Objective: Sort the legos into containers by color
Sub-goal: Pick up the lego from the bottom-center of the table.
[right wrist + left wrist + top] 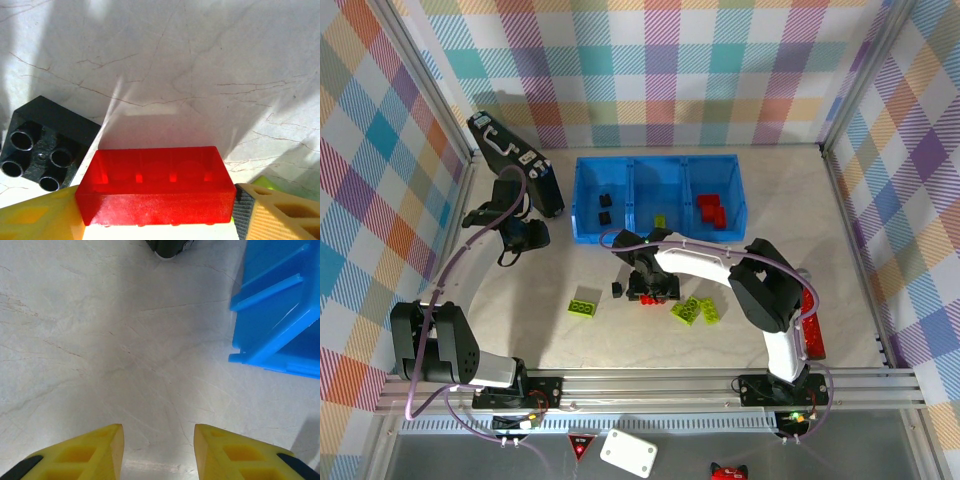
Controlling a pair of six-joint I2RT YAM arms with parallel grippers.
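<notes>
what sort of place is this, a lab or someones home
Probably a robot lab test cell, not a home: the left arm and right arm are bolted to a metal rail, and plaid panel walls box in the table.

The counter [620,340] was pale grey with faint marble veins, and the walls [670,70] wore a pastel plaid of many colours. The tray [660,238] was bright blue. There was a translucent red brick [155,185], a glossy black brick [45,150] and lime bricks [585,305]. The left tool [157,450] and the right tool [155,220] had yellow fingers [80,455].
</notes>
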